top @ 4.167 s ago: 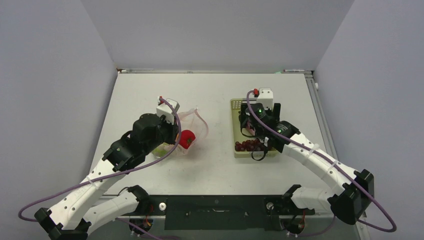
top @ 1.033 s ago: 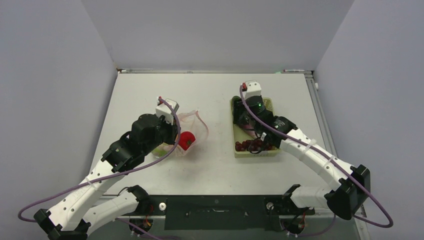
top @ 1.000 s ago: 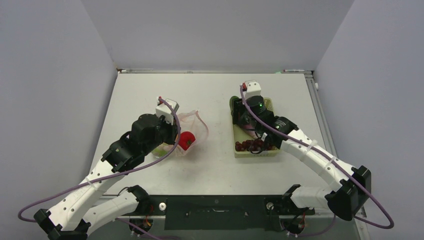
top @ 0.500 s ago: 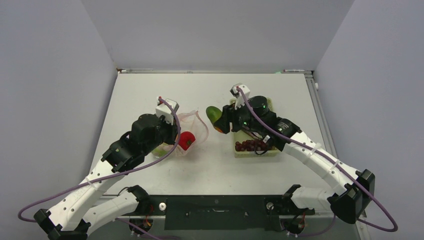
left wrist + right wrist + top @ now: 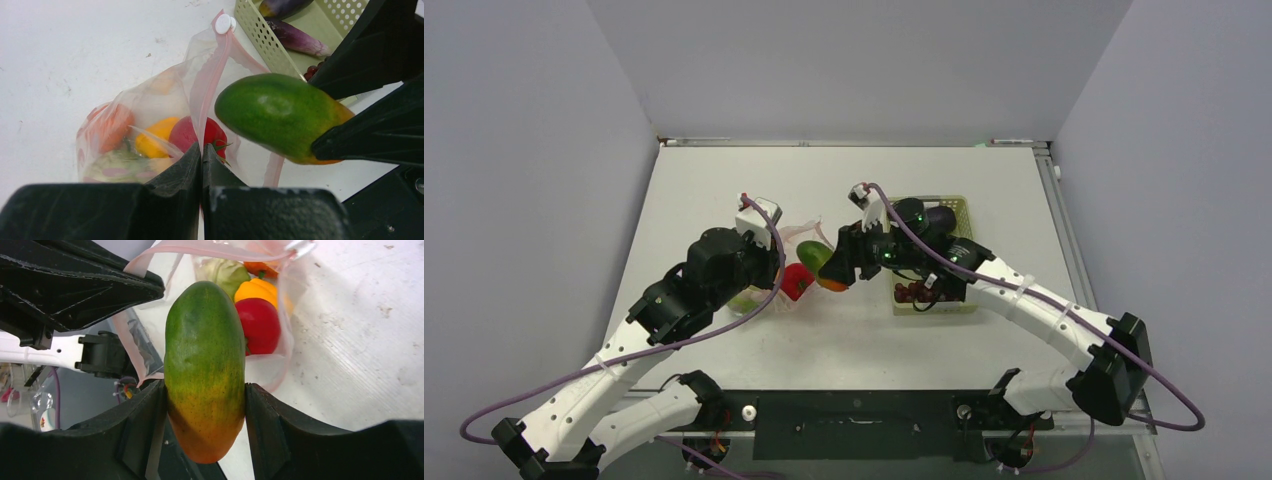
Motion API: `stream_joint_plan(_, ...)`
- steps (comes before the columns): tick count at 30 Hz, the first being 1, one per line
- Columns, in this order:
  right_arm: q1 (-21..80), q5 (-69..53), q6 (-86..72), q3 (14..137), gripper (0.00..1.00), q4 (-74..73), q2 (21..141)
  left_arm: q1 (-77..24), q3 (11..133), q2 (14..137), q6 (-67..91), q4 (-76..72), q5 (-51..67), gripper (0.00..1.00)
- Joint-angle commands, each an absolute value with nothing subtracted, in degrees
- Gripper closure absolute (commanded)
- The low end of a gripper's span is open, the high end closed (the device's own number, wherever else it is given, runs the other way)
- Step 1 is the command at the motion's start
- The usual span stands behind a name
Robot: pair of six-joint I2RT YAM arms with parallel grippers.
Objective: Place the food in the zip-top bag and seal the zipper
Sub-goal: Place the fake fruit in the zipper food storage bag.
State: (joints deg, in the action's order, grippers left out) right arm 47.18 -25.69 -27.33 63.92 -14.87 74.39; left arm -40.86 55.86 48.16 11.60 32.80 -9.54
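Jaws of the right gripper (image 5: 205,390) are clenched around the orange half of a green-to-orange mango-shaped toy fruit (image 5: 205,350). It is held in the air right at the open mouth of the clear crinkly zip-top bag (image 5: 125,115). Jaws of the left gripper (image 5: 201,157) are pinched together on the pink-red zipper strip (image 5: 210,85), lifting one lip of the mouth while the other lip sags.

The bag sits on the white worktop (image 5: 724,180), near the pale yellow-green mesh basket (image 5: 260,37). Already in the bag: red toy tomato (image 5: 192,137), yellow toy pepper (image 5: 152,140), orange toy fruit (image 5: 107,127), pale green leafy toy vegetable (image 5: 227,272). In the basket: dark purple toy eggplant (image 5: 300,42), dark red toy grapes (image 5: 919,292).

Handling, as a judgement:
- **Mango:** it looks like moulded plastic, so probably light and rigid. The skin is smooth and rounded and could squirt out of a pinch, so a grip across the body, as here, seems right.
- **Bag:** the film is thin and floppy and holds no shape of its own. The zipper strip is likely the only stiffer part, so take hold there.
- **Sealing:** the white slider tab (image 5: 223,23) at the strip's end is the place to grab.
- **Fit:** the mouth looks tight for this fruit, so it likely goes in end first.

Writing: no brand, label or readable text on anything in view.
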Motion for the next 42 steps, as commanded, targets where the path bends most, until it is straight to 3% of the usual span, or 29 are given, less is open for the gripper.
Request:
stream_joint_plan(1, 49.44, -27.70, -30.47, 68.07, 0.65, -10.38, 76.99, -40.68, 56.51, 47.20, 11.87, 30.66, -8.61, 1.00)
stream_joint_plan(16, 53.34, -13.62, -43.87, 69.99, 0.67, -5.70, 82.67, -40.69, 56.43, 46.93, 11.78, 30.75, -8.18, 1.00)
stream_joint_plan(28, 59.53, -1.78, -47.72, 72.69, 0.61, -4.01, 87.57, -40.64, 56.46, 46.98, 11.78, 30.80, -8.14, 1.00)
stream_joint_plan(35, 60.72, 1.58, -50.41, 71.75, 0.52, -0.79, 88.81, -40.68, 56.47, 46.80, 11.78, 30.82, -8.27, 1.00)
stream_joint_plan(42, 61.32, 1.80, -51.19, 71.37, 0.30, 1.74, 89.91, -40.69, 56.42, 46.59, 11.78, 30.75, -8.32, 1.00)
